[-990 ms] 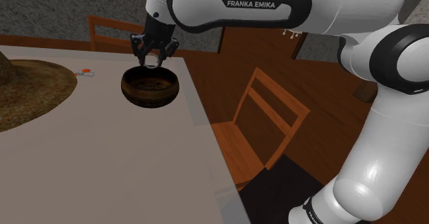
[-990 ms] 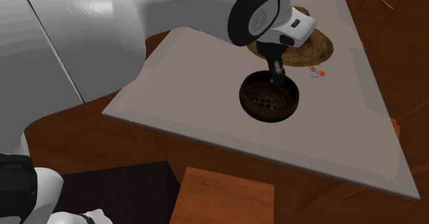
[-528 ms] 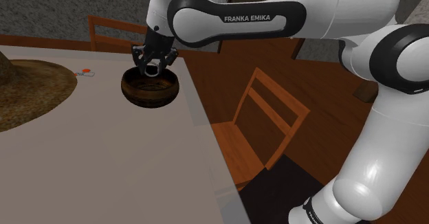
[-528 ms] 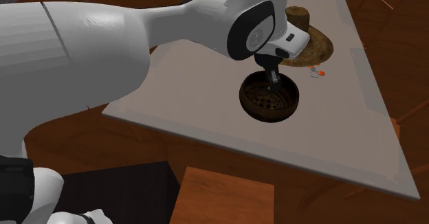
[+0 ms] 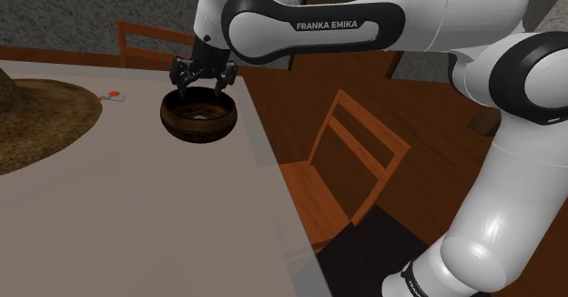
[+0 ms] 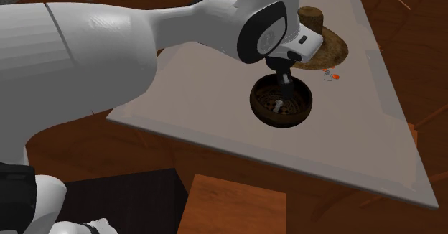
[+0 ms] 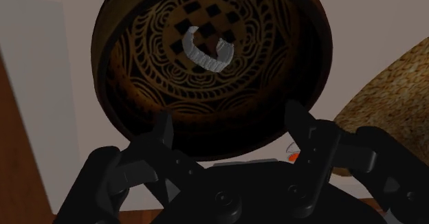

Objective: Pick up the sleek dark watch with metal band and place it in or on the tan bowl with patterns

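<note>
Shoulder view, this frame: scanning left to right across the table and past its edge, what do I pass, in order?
Brown woven hat → small orange-and-grey item → dark patterned bowl → wooden chair → arm's white lower link.

The watch [image 7: 203, 62] reads as just a pale grey crescent on the floor of the bowl [image 7: 130, 85], face and band too blurry to make out. The bowl's near rim sits behind the fingers [image 7: 163, 137]. That little orange-and-grey thing [image 5: 114, 95] on the bench [image 5: 136, 213] is too tiny to name. The woven hat [image 5: 41, 122] gets chopped by the shoulder view's left edge, and the arm [image 6: 108, 46] blocks a chunk of the bench in the second exterior view.
</note>
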Controlling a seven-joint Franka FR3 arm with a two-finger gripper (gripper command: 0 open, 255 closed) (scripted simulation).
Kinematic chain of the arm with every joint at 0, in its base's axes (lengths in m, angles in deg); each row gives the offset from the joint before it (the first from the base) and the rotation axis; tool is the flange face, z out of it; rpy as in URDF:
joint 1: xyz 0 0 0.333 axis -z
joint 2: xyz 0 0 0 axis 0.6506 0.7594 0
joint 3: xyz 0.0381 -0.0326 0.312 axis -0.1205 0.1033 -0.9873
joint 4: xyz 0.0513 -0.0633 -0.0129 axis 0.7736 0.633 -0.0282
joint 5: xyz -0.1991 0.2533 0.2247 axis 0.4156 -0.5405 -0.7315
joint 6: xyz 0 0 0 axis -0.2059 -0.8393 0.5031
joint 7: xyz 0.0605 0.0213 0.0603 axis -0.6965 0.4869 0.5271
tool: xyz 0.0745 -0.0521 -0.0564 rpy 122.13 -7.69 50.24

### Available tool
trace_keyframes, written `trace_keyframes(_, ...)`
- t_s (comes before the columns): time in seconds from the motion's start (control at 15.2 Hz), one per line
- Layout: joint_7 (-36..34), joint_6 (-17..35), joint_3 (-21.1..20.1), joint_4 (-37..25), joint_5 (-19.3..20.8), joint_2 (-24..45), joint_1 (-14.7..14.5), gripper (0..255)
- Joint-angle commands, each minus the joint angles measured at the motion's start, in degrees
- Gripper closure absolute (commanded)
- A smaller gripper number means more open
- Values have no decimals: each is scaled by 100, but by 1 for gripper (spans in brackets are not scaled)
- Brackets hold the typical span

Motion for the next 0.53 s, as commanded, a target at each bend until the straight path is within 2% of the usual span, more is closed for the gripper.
trace_keyframes(0.0,0,0,0,0,0,0,0,0)
trace_keyframes(0.13,0,0,0,0,0,0,0,0)
trace_keyframes(0.46,187,-518,-110,-249,-319,-372,110,0)
